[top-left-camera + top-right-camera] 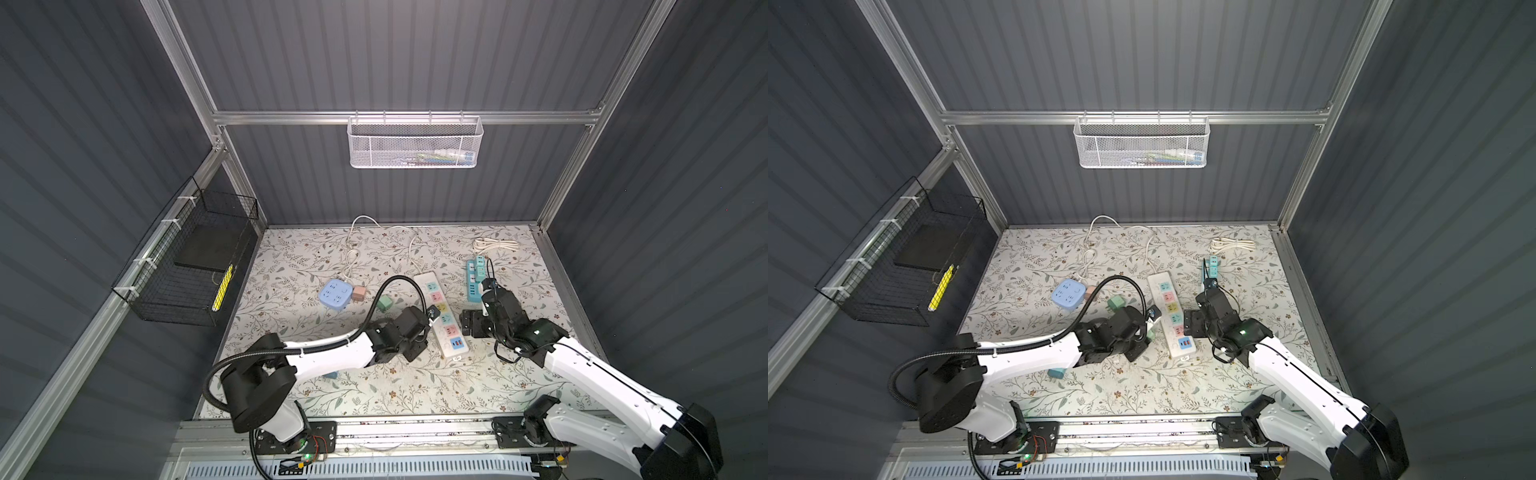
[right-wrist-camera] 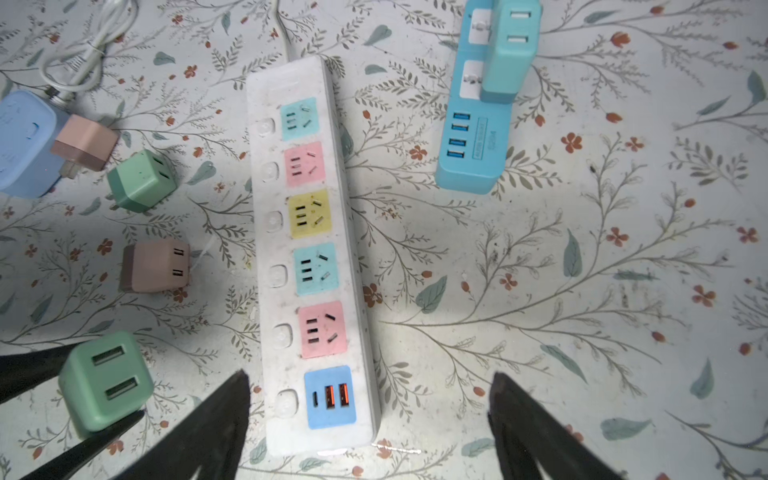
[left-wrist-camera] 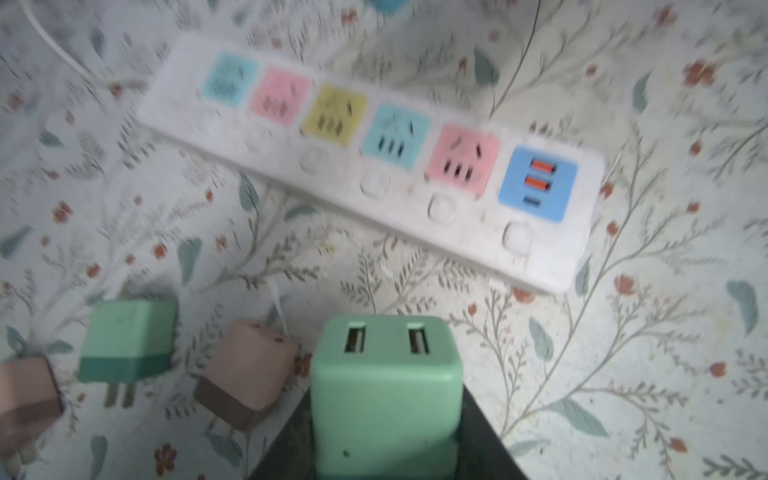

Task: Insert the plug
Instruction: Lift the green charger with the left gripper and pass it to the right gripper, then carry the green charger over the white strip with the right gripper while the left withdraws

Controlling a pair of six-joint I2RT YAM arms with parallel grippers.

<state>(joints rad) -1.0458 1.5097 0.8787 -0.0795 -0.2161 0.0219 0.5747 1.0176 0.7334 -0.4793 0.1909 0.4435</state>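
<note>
The green plug (image 3: 386, 395), a cube with two USB slots on its top face, is held between my left gripper's (image 3: 386, 419) black fingers; the prongs are hidden. In the right wrist view the same green plug (image 2: 106, 382) hangs just beside the near end of the white power strip (image 2: 316, 257). That strip (image 1: 440, 316) has coloured sockets in a row and a blue USB panel (image 2: 330, 397). My right gripper (image 2: 370, 399) stands open, its fingers (image 2: 224, 415) on either side of the strip's USB end, holding nothing.
A second green plug (image 2: 141, 180) and two pink plugs (image 2: 156, 266) (image 2: 85, 141) lie left of the strip, by a blue cube socket (image 1: 334, 293). A blue power strip (image 2: 473, 137) carrying a teal plug (image 2: 509, 50) lies right. A black wire basket (image 1: 187, 266) hangs on the left wall.
</note>
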